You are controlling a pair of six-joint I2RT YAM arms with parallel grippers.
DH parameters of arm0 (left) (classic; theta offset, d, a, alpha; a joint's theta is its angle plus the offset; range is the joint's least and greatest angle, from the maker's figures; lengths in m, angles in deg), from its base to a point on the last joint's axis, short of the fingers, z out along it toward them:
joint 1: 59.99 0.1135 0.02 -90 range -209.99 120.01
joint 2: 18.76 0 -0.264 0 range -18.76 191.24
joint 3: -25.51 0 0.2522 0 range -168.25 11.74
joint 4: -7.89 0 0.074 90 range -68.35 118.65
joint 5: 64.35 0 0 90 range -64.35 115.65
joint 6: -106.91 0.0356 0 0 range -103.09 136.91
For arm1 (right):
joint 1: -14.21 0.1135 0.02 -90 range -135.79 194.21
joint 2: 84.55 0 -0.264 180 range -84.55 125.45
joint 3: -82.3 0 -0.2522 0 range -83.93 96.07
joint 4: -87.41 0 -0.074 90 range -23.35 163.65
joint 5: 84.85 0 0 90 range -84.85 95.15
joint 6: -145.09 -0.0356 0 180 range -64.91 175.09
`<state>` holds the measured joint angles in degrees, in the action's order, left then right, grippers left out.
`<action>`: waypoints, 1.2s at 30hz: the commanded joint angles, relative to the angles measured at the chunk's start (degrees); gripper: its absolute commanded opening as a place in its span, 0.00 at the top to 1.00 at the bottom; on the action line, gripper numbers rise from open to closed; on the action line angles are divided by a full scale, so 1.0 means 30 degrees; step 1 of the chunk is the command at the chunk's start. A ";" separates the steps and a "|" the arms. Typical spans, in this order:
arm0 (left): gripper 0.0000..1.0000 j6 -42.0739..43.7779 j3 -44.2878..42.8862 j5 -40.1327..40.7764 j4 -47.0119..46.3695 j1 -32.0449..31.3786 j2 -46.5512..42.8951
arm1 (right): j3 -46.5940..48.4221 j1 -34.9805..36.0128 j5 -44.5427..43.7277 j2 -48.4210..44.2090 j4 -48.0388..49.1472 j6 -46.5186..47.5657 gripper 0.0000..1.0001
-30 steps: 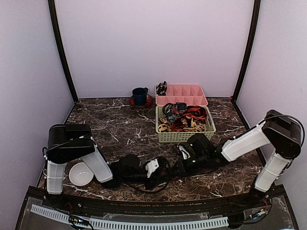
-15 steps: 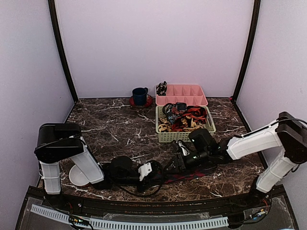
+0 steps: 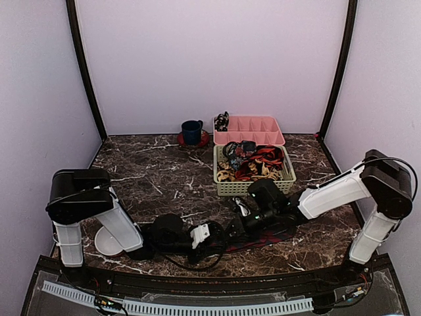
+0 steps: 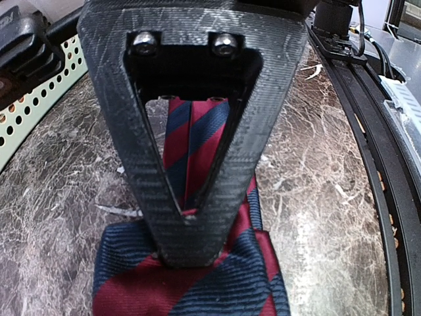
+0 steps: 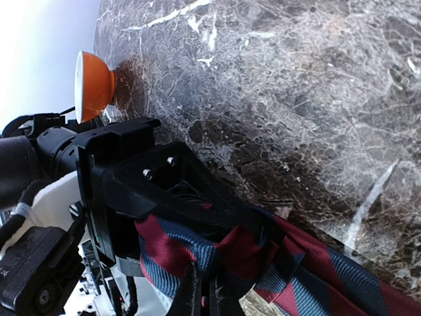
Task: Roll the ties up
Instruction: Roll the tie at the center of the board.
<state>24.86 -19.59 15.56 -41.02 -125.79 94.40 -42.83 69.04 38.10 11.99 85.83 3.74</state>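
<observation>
A dark blue tie with red diagonal stripes [image 3: 262, 239] lies on the marble near the front, between both arms. My left gripper [image 3: 212, 238] is low over the table and shut on it. In the left wrist view the fingertips [image 4: 187, 227] meet on the fabric [image 4: 217, 283], and a narrow length runs back between the fingers. My right gripper [image 3: 234, 228] faces it from the right. In the right wrist view its jaws [image 5: 207, 297] are pinched shut on a bunched fold of the tie [image 5: 309, 263], right next to the left gripper [image 5: 151, 178].
A pale green basket [image 3: 254, 188] heaped with more ties stands behind the grippers, with a pink divided tray [image 3: 263, 125] beyond it. A blue mug [image 3: 192, 130] sits on a red coaster at the back. A small white bowl [image 3: 108, 242] lies by the left arm.
My right gripper has stayed low at the tie and is shut on a fold beside the left gripper. The left arm has drawn back slightly to the left with the tie.
</observation>
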 commanded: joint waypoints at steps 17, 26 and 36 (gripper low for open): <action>0.19 -0.1965 -0.0241 -0.1069 0.1267 -0.0133 -0.1501 | -0.4785 -0.0991 -0.2438 -0.0658 0.0161 0.1402 1.00; 0.18 -0.4869 -0.1954 -0.1272 -0.2025 -0.0391 0.1374 | -0.4738 -0.0949 -0.2905 -0.0145 0.0705 0.1036 1.00; 0.68 -0.2893 -0.1353 -0.0178 0.0829 -0.0391 0.1079 | -0.3882 -0.0908 -0.2781 -0.1542 -0.0293 0.1138 0.87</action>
<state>12.35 -26.38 13.44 -45.00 -126.75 100.57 -54.81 66.33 33.57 9.01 93.13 6.03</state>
